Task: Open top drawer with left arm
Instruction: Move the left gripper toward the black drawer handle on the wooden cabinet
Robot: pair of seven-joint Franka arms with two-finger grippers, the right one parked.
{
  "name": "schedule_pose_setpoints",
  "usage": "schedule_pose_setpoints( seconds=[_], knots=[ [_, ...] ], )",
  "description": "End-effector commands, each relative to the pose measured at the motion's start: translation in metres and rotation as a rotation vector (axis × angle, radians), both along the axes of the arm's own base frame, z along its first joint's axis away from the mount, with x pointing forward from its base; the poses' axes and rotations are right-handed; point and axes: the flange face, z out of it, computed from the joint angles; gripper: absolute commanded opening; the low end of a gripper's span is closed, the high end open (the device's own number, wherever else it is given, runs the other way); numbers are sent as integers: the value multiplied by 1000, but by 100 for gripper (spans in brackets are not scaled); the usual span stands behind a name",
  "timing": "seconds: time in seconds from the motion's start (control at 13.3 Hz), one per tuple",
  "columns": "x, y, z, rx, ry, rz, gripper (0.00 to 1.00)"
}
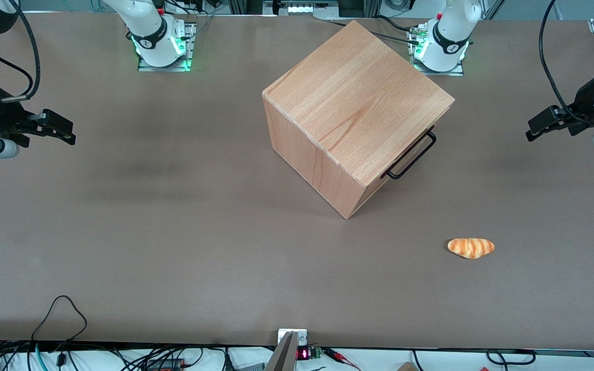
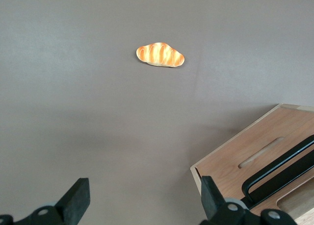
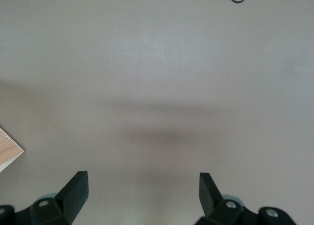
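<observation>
The beech cube (image 1: 356,105) stands on the table, turned so one corner points at the front camera. The top drawer is shut; in the front view only its black wire handle (image 1: 413,157) sticks out under the cube's top. The left wrist view shows the handle (image 2: 279,173) on the cube's wooden front (image 2: 230,159). The left arm's gripper (image 1: 531,131) hangs open and empty above the table, well apart from the handle, toward the working arm's end. Its open fingers (image 2: 78,198) frame bare table at the cube's corner.
A small orange bread roll (image 1: 471,247) lies on the brown table (image 1: 173,232), nearer the front camera than the handle; it also shows in the left wrist view (image 2: 160,55). Cables run along the table's near edge (image 1: 60,309).
</observation>
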Motion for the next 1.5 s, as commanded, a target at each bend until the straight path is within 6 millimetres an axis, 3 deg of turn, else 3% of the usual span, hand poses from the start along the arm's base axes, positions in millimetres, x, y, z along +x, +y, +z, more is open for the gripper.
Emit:
schedule_pose_setpoints(
  seconds=[0.0,0.3,0.67,0.97,1.2,1.43],
  knots=[
    [-12,-3,4,-13,27,5,100],
    [-8,-4,4,-10,18,0,100],
    [5,-12,-36,-129,63,8,100],
    [6,-36,-93,-236,167,-55,100],
    [22,-46,-130,-324,156,-171,100],
    [22,-58,-152,-400,150,-206,100]
  ],
)
